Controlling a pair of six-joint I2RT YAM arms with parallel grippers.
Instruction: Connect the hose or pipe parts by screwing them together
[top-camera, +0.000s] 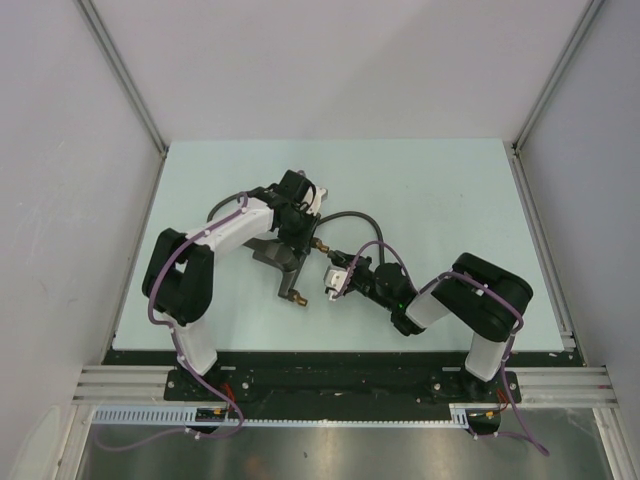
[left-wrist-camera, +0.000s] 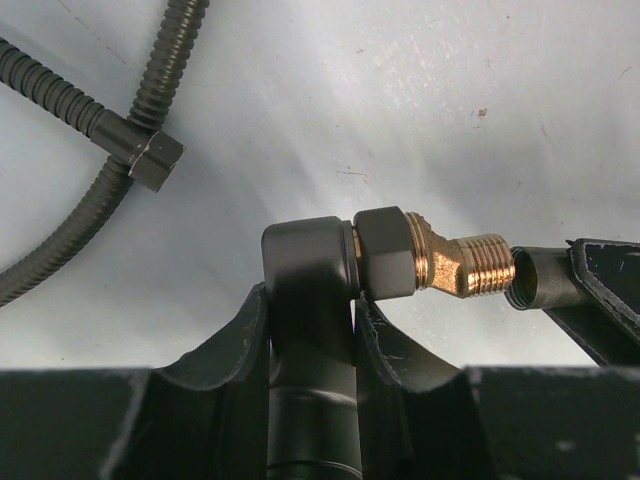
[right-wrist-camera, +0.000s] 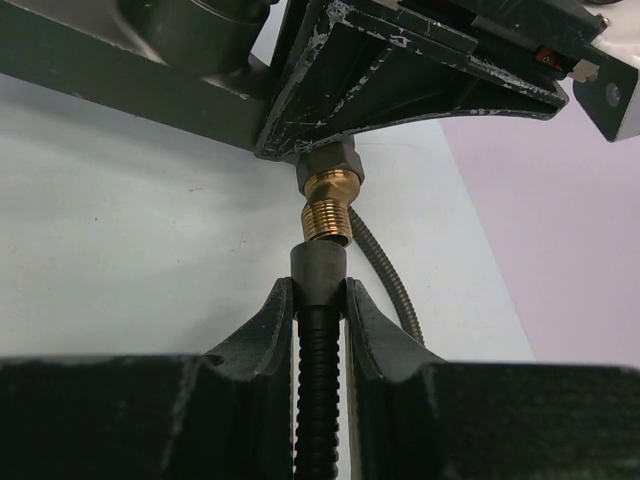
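Note:
The dark-grey forked fitting (top-camera: 283, 262) is held above the table by my left gripper (top-camera: 293, 238), shut on its round stem (left-wrist-camera: 308, 270). Its angled brass threaded tip (left-wrist-camera: 465, 262) points right, toward the hose's dark end nut (left-wrist-camera: 535, 280). My right gripper (right-wrist-camera: 318, 300) is shut on that nut (right-wrist-camera: 318, 268), with the ribbed hose (right-wrist-camera: 318, 390) running back between the fingers. The nut's mouth meets the brass thread (right-wrist-camera: 328, 215); I cannot tell whether the threads are engaged. The hose (top-camera: 345, 215) loops across the table, and its other end nut (left-wrist-camera: 155, 160) lies loose there.
The fitting's second brass tip (top-camera: 300, 297) sticks out toward the near edge. The pale table (top-camera: 450, 200) is bounded by grey walls with aluminium posts (top-camera: 120, 75) on the left and right. Both arm bases sit on the near rail (top-camera: 330, 385).

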